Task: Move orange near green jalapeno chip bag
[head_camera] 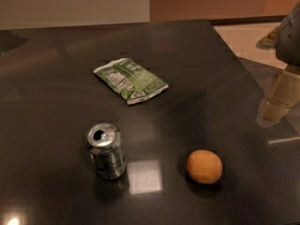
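The orange (204, 166) is a small round fruit resting on the dark table toward the front right. The green jalapeno chip bag (131, 80) lies flat further back, left of the middle, with its white label facing up. My gripper (280, 100) hangs at the right edge of the view, above the table's right side. It is well to the right of the orange and further back, touching nothing. The orange and the bag are far apart.
A silver soda can (107, 151) stands upright at the front left, to the left of the orange. The dark glossy table (197, 60) ends at a right edge running diagonally near the gripper. Pale floor (243, 36) and a wall lie beyond.
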Controlling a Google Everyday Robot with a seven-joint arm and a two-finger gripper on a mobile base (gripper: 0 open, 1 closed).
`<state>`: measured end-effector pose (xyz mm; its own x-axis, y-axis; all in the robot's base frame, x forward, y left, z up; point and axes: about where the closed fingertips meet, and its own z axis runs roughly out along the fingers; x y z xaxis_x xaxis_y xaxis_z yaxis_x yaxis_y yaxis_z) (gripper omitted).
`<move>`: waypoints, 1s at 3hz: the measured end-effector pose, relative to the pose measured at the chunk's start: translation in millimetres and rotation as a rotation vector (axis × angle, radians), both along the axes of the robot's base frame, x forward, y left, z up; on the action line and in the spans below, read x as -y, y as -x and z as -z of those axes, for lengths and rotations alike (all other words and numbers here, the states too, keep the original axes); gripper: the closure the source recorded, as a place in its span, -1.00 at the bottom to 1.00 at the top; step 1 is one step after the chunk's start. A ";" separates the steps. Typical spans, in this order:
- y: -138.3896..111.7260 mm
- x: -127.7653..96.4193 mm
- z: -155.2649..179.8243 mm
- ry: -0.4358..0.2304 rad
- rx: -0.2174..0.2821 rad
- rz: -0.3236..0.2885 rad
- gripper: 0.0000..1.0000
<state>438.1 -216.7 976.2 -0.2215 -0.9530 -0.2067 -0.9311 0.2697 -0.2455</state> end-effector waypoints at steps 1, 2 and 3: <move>0.0 0.0 0.0 0.000 0.000 0.000 -1.00; 3.6 -2.4 -1.5 -0.009 0.003 -0.016 -1.00; 21.7 -14.9 7.3 -0.032 -0.001 -0.079 -1.00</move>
